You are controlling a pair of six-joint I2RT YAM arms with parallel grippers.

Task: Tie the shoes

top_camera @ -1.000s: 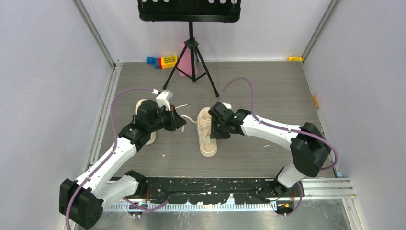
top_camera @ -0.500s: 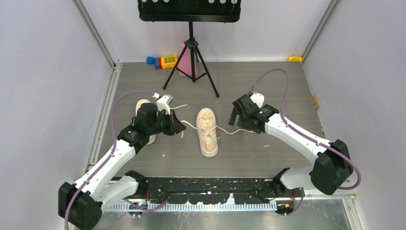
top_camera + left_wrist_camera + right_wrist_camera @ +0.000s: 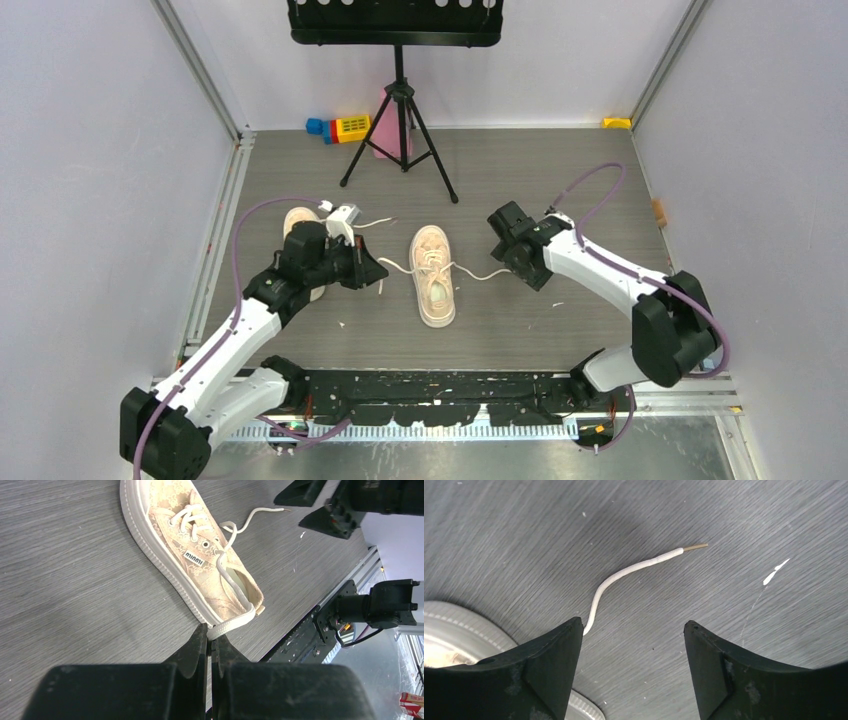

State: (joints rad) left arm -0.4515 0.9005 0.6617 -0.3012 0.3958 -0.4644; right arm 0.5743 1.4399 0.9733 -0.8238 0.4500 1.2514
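A cream low-top sneaker with a pale sole (image 3: 433, 285) lay mid-table, toe toward 12 o'clock. At its 9 o'clock the left gripper (image 3: 210, 632) was clenched on a thin white lace (image 3: 220, 562). At 3 o'clock the right gripper (image 3: 631, 630) stood spread and held nothing, above the loose lace end (image 3: 629, 568) on the grey wood-grain table (image 3: 560, 170). The second cream sneaker (image 3: 292, 216) lay partly hidden under the left arm. A black tripod music stand (image 3: 400, 110) stood at 12 o'clock, with coloured toy blocks (image 3: 340, 128) beside it.
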